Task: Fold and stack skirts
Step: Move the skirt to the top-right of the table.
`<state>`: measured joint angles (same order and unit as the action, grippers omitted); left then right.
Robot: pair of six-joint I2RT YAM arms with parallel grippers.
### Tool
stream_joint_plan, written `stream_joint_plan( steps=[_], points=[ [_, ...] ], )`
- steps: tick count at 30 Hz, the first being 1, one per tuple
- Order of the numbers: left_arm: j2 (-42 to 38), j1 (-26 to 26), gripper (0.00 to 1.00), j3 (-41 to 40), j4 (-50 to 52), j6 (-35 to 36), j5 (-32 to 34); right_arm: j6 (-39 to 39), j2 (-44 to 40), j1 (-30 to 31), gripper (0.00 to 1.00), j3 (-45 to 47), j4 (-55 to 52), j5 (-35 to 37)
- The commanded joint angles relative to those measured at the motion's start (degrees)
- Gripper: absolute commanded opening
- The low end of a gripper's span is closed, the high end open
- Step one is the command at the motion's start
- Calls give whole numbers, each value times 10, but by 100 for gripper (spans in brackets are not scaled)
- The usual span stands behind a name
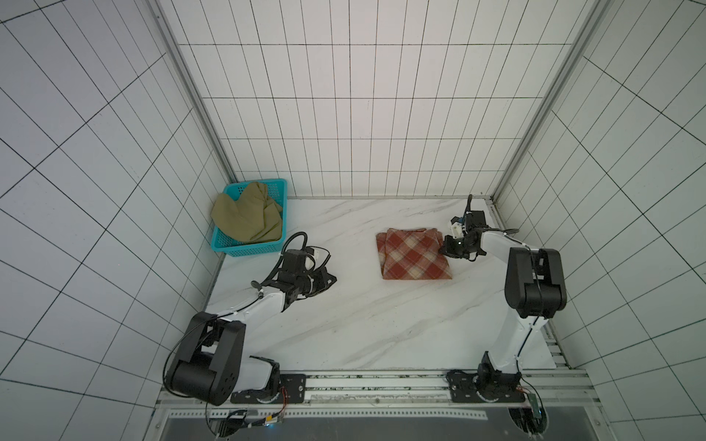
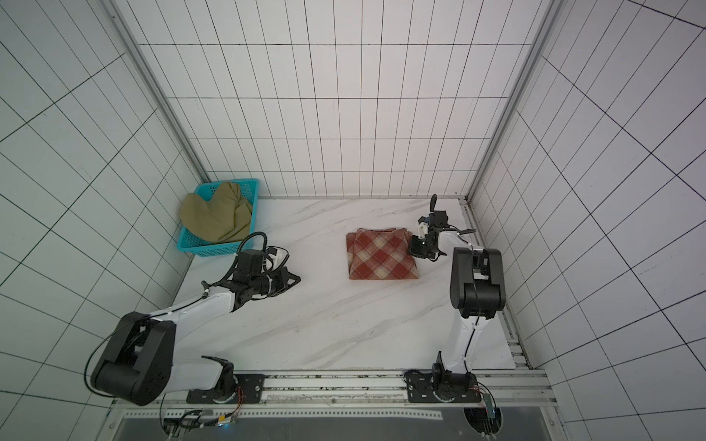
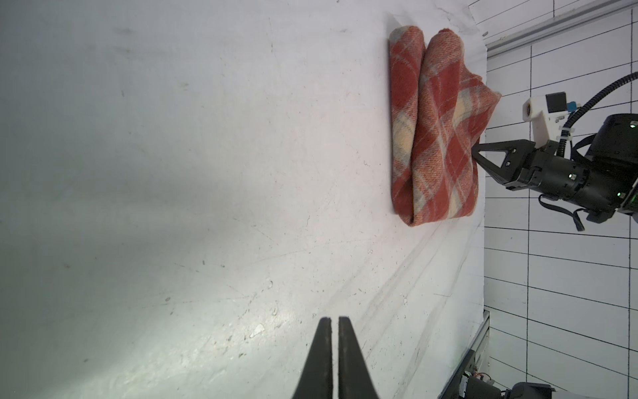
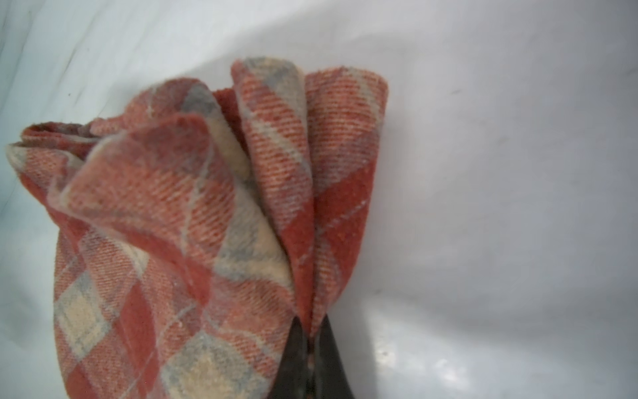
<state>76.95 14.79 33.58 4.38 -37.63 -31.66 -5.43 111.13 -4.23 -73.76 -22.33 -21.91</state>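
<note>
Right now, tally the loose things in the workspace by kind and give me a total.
Skirts: 2 (plaid skirt, olive skirt)
Baskets: 1 (teal basket)
Total: 3

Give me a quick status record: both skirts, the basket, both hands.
plaid skirt: folded, lying on the table, toward the right side
khaki skirt: unfolded, bunched in the basket, spilling over its rim
basket: far left corner
left hand: shut, empty, apart from both skirts
right hand: shut on a fold at the plaid skirt's edge
stack: not yet made
</note>
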Motion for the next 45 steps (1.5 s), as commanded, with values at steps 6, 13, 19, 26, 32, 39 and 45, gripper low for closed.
stream_joint_plan(
  steps=[6,13,19,26,32,39,45],
  points=[
    [-37,-2,8,14,16,12,-6,80,54,-77,0,-132,-75,-16],
    [-20,-2,8,29,31,10,17,115,129,-101,0,-243,-137,1],
    [16,-2,7,48,22,5,27,125,169,-109,0,-316,-166,-1],
    [37,-1,7,68,15,1,31,114,199,-122,0,-370,-179,8],
    [58,-1,7,87,16,1,32,99,227,-134,0,-414,-179,-3],
    [71,0,7,96,15,0,34,89,249,-135,0,-441,-182,-6],
    [72,0,7,103,15,1,34,83,227,-137,8,-434,-182,-9]
  ],
)
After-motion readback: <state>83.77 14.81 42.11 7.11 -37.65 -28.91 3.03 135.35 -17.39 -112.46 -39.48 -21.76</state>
